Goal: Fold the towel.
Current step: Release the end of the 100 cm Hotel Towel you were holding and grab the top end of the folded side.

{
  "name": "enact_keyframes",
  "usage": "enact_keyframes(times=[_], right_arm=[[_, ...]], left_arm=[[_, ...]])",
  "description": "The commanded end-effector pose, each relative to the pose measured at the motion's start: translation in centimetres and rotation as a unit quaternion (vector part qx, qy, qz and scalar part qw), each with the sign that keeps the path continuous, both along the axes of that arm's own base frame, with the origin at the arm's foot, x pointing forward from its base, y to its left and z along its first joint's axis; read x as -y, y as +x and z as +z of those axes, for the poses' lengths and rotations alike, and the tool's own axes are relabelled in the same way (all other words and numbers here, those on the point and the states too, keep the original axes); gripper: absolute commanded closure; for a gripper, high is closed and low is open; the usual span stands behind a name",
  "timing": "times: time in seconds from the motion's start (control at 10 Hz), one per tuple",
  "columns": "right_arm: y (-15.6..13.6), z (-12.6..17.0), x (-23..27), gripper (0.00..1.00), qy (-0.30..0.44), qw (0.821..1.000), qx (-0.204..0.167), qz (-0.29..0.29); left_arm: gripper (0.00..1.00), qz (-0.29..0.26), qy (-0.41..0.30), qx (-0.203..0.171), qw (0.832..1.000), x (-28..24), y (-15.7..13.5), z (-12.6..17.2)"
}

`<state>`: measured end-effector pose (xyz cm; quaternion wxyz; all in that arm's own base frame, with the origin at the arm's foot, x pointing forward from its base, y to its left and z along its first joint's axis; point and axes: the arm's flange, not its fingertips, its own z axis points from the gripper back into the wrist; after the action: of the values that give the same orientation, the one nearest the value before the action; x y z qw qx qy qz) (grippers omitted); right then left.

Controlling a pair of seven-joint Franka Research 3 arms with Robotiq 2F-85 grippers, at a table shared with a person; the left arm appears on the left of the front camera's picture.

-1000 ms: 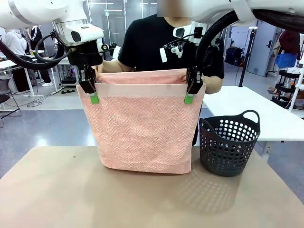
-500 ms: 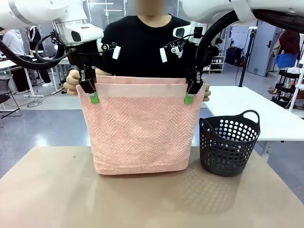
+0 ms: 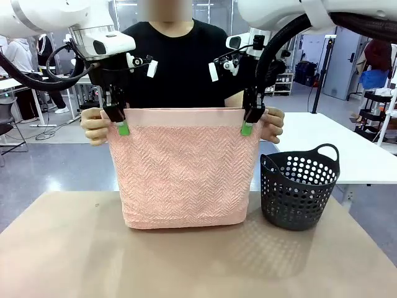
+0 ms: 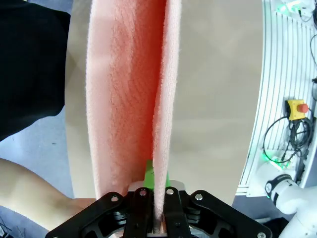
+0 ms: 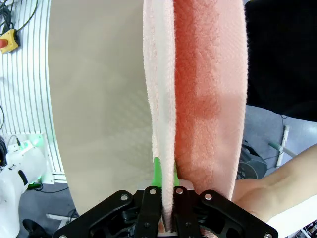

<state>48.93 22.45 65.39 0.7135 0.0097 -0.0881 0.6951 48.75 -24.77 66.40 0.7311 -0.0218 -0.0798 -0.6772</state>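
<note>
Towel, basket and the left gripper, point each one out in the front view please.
towel [image 3: 183, 177]: front view, middle of its herringbone face.
basket [image 3: 296, 195]: front view, perforated front wall.
left gripper [image 3: 122, 127]: front view, between its fingers at the towel's top corner.

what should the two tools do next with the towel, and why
Probably lower both tools together, laying the towel flat on the table. The left tool and right tool are each shut on a top corner, the person's hands hold the back layer level with it, and the bottom fold seems to touch the table.
</note>
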Motion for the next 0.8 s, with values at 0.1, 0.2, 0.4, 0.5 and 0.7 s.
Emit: enact_keyframes(times=[0.1, 0.2, 0.4, 0.5, 0.7], right_arm=[[0.03, -0.01, 0.11, 1.0, 0.0, 1.0, -0.001, -0.001], [0.03, -0.01, 0.11, 1.0, 0.0, 1.0, -0.001, -0.001], [0.03, -0.01, 0.11, 1.0, 0.0, 1.0, -0.001, -0.001], [0.03, -0.01, 0.11, 1.0, 0.0, 1.0, -0.001, -0.001], [0.03, -0.01, 0.11, 1.0, 0.0, 1.0, -0.001, -0.001]], left_arm=[[1.0, -0.001, 0.001, 0.0, 1.0, -0.17, 0.0, 0.07], [1.0, -0.001, 0.001, 0.0, 1.0, -0.17, 0.0, 0.07], [1.0, -0.001, 0.001, 0.0, 1.0, -0.17, 0.0, 0.07], [1.0, -0.001, 0.001, 0.0, 1.0, -0.17, 0.0, 0.07], [1.0, -0.001, 0.001, 0.0, 1.0, -0.17, 0.0, 0.07]])
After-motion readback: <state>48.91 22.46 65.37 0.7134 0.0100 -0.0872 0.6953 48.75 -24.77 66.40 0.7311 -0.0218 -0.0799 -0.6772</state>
